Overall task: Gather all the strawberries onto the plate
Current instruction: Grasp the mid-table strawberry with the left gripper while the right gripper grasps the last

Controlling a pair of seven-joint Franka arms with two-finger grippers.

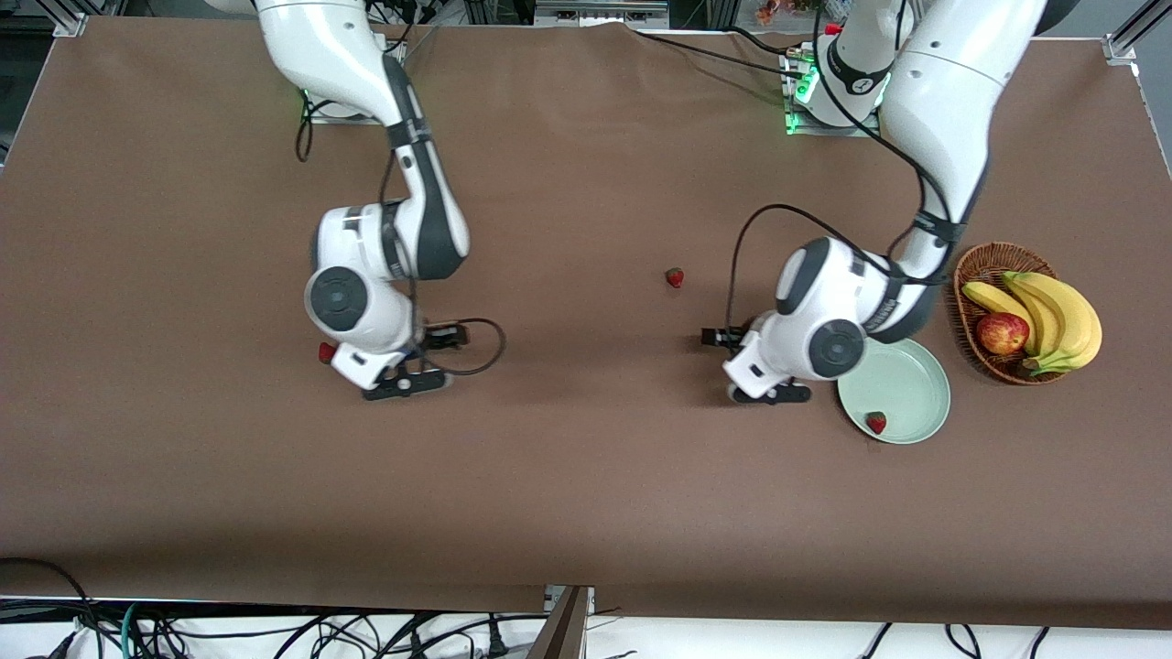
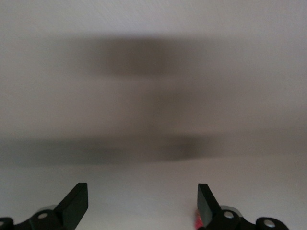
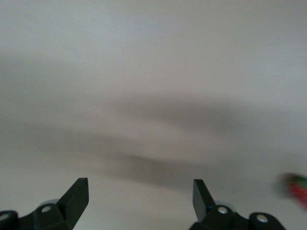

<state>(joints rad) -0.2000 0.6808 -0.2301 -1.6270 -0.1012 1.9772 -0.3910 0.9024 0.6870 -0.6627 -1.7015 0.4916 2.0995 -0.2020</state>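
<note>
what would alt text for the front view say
Two white robot arms reach over a brown table; one strawberry lies in the pale green plate, one mid-table, one beside the right gripper. A basket holds bananas and an apple.

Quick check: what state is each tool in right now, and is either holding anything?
Left tool: open, holding nothing, beside the plate.
Right tool: open, holding nothing, by a strawberry.
</note>
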